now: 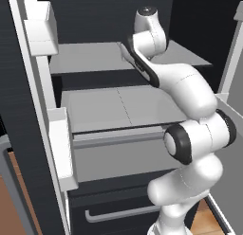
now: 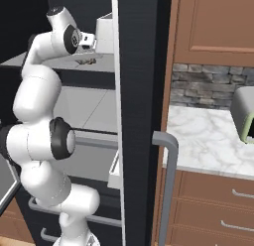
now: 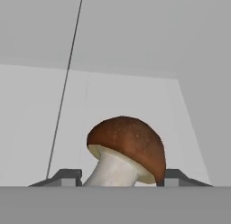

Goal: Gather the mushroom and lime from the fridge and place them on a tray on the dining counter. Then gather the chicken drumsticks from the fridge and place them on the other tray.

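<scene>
Reaching deep into the open dark fridge [image 1: 118, 21], over the upper grey fridge shelf [image 1: 85, 56], with the white arm [image 1: 185, 87] stretched up from the base. In the hand view, two dark fingers [image 3: 67, 177] flanking a brown-capped mushroom with a pale stem [image 3: 124, 153], one tip at 8 o'clock of the cap and the other at 4 o'clock, both just beside or against the mushroom; firm contact impossible to tell, jaws partly apart with the mushroom between them. Stem leaning toward 7 o'clock, cap tilted toward 1 o'clock, resting on the pale shelf surface. In the right base view, small brownish items [image 2: 85, 62] lying on the same shelf just below the hand, too small to identify. Lower grey shelf [image 1: 118, 108] and a grey drawer front [image 1: 114, 158] beneath. At 3 o'clock in the right base view, a white marble surface [image 2: 208, 136] under brown wooden cabinets [image 2: 218, 27].
</scene>
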### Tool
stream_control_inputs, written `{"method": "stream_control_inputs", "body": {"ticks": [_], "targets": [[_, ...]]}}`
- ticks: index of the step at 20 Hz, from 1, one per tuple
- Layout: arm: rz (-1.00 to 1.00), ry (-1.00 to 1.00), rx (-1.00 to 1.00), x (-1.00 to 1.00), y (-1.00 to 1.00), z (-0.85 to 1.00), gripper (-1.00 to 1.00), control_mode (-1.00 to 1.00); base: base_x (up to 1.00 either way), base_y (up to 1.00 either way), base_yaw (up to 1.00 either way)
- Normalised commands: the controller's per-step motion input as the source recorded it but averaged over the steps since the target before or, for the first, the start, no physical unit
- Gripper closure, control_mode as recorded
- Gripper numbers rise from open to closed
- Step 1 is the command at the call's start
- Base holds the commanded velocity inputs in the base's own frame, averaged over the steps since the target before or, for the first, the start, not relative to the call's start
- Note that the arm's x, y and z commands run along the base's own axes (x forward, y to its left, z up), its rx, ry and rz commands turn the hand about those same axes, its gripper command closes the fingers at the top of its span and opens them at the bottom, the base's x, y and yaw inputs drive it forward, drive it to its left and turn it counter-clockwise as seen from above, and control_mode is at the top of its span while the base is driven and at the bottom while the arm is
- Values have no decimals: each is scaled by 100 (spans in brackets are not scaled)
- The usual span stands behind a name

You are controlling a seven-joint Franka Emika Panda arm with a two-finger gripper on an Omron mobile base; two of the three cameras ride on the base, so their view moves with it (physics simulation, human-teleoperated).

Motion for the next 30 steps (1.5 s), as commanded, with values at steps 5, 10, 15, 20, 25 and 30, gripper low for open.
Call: {"method": "stream_control_inputs", "body": {"ticks": [5, 10, 15, 20, 25, 30], "targets": [[-5, -12, 1, -94, 0, -1, 100, -100, 0, 0, 0], [-4, -9, 6, -100, 0, 2, 100, -100, 0, 0, 0], [-4, -5, 6, -100, 0, 13, 100, -100, 0, 0, 0], [-4, 0, 6, -100, 0, 10, 100, -100, 0, 0, 0], [-3, 7, 3, -100, 0, 0, 100, -100, 0, 0, 0], [-1, 9, 0, -100, 0, -1, 100, -100, 0, 0, 0]]}}
